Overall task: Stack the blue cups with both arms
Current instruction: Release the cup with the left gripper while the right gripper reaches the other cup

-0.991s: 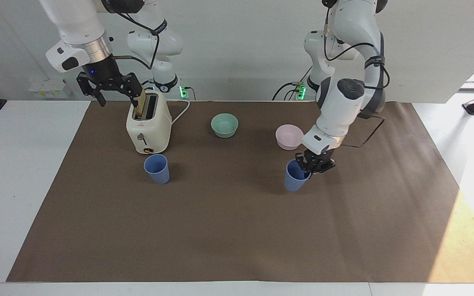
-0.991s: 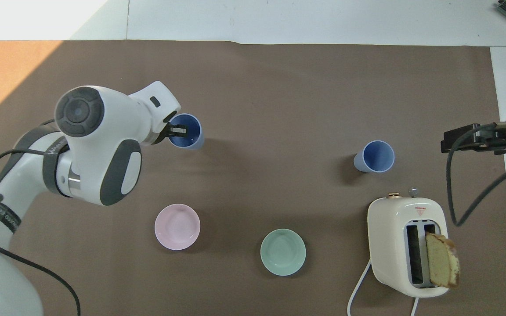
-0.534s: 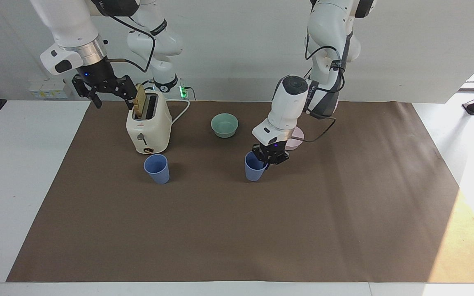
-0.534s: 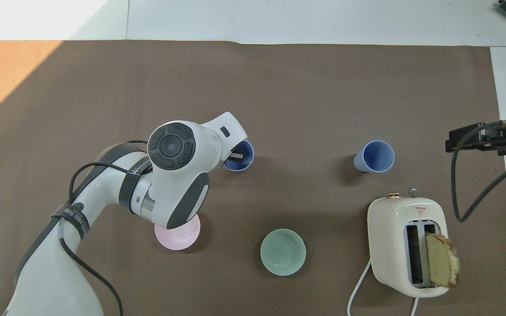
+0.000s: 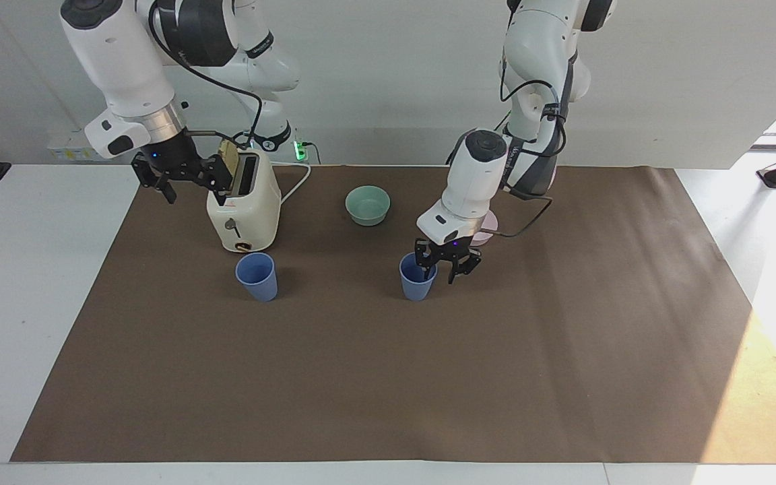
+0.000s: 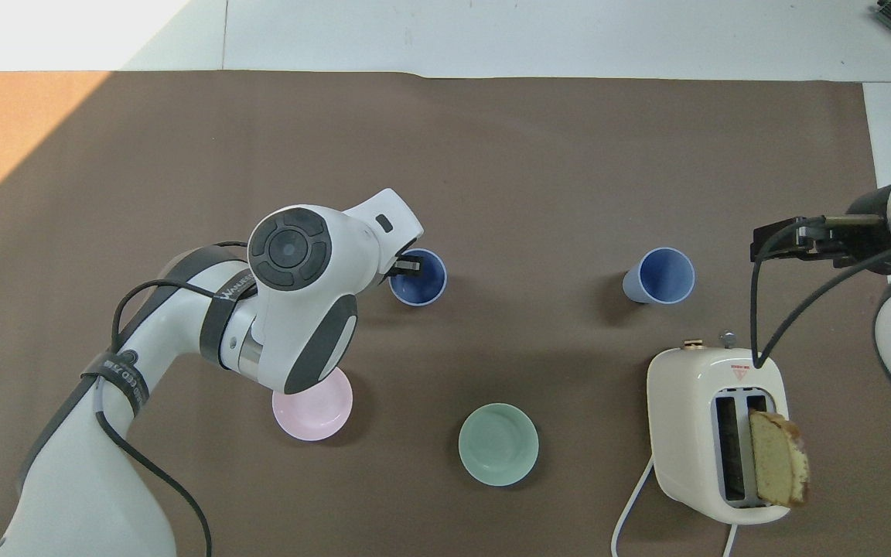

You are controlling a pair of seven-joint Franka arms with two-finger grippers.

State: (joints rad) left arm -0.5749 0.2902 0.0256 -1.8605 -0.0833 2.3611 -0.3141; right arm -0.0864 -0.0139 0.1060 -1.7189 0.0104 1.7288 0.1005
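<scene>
Two blue cups stand upright and apart: one (image 5: pixel 417 277) under the left gripper (image 5: pixel 446 269), whose fingers are spread astride its rim, the other (image 5: pixel 256 276) by the toaster (image 5: pixel 243 209), where the open right gripper (image 5: pixel 182 176) hovers

Both blue cups (image 5: pixel 418 282) (image 5: pixel 256 276) look like matt plastic, smooth-walled. The brown mat (image 5: pixel 388 377) reads as flat, matt paper, faintly creased. The toaster (image 5: pixel 243 209) has a glossy cream shell. The teal bowl (image 5: pixel 368 205) and pink bowl (image 6: pixel 312 404) look smooth with a satin finish. The arms' (image 5: pixel 475 178) casings are glossy white, with a brushed-metal wrist ring.
</scene>
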